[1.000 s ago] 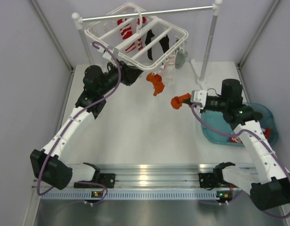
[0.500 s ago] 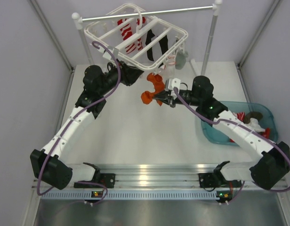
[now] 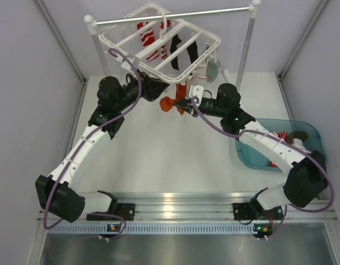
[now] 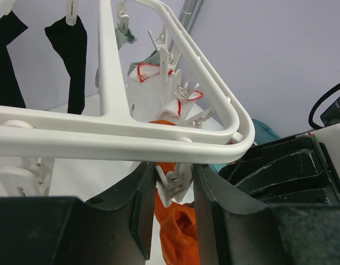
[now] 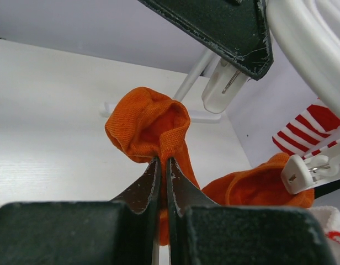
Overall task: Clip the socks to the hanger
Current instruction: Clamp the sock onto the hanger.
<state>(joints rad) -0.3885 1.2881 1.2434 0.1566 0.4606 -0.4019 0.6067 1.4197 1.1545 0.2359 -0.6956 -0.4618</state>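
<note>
Right claw [image 5: 163, 161] was clamped tight on an orange sock [image 5: 150, 127], held up off the table [image 3: 159, 160] just beside the near corner of the hanger [image 3: 159, 34]. Left claw [image 4: 174, 168] was narrowed around a white clip [image 4: 173, 189] dangling under that corner, with the clip pinched between the fingers. Hanger was hung tilted from the silver rail [image 3: 175, 15]. A second orange sock [image 5: 253, 187], black socks [image 4: 68, 49] and a striped sock [image 5: 302, 130] were seen clipped on. More socks were seen in the teal bin [image 3: 251, 159].
</note>
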